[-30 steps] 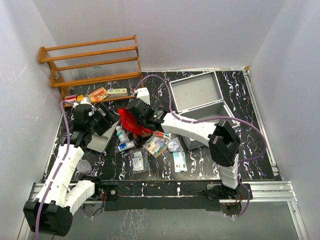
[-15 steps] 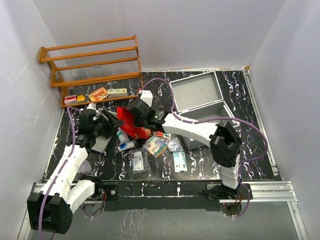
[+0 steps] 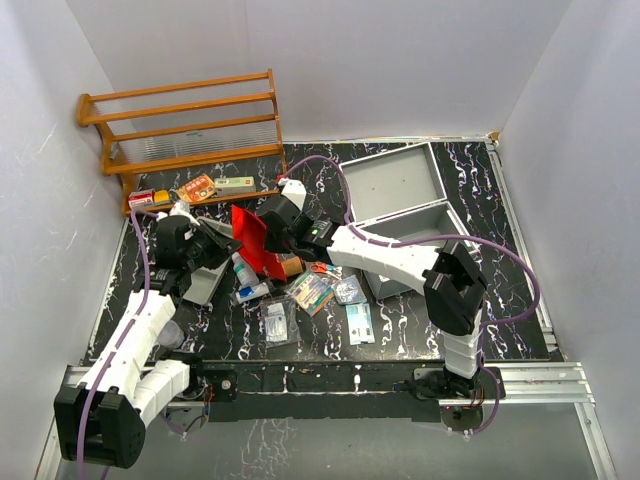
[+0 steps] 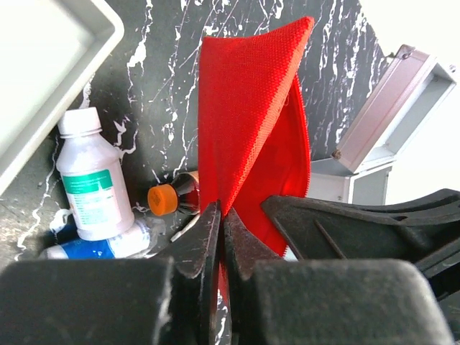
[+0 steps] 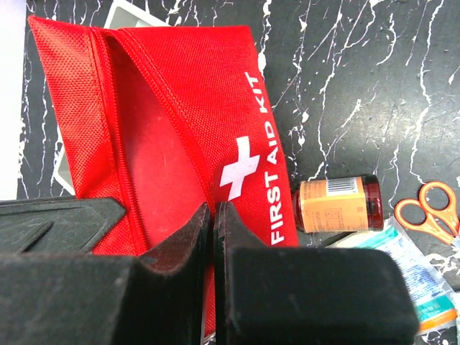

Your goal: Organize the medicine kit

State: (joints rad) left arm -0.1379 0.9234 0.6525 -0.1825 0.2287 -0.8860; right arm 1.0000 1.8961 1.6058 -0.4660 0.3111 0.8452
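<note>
Being clamped by the left end effector and right end effector, the red fabric first-aid pouch, left of the open silver-grey metal case, could be torn by opposed pulls.

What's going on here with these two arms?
Both arms have hold of the red first-aid pouch, which stands on edge between them. The left end effector is shut on one edge and the right end effector on another. The metal case sits open to the right. A white bottle, orange scissors and packets lie loose on the table.
</note>
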